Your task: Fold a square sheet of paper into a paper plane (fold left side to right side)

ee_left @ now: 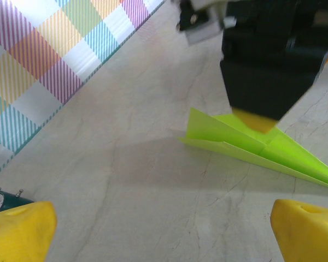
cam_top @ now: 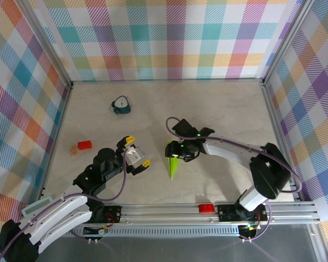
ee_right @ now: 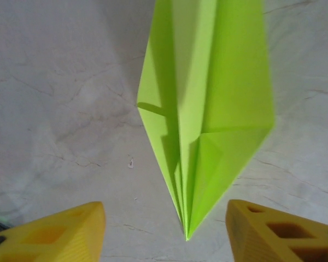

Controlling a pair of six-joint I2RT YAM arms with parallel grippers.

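- Judging the folding as nearly done: the sheet lies as a slim paper plane (cam_top: 172, 164) just below the middle of the overhead view. It is flat on the table (cam_top: 218, 109), with its nose toward the bottom edge.
- My right claw (ee_right: 167, 234) hangs over the plane's upper end with its jaws apart. There is one yellow finger (ee_right: 54, 234) on each side, and neither touches the paper.
- My left claw (cam_top: 138, 152) sits wide open just left of the plane, holding nothing.
- I read the step in hand as a pinch along the centre crease, to sharpen it or lift the plane.
- Next I need the right jaws centred on that ridge, then squeezing gently without shoving the light paper sideways.
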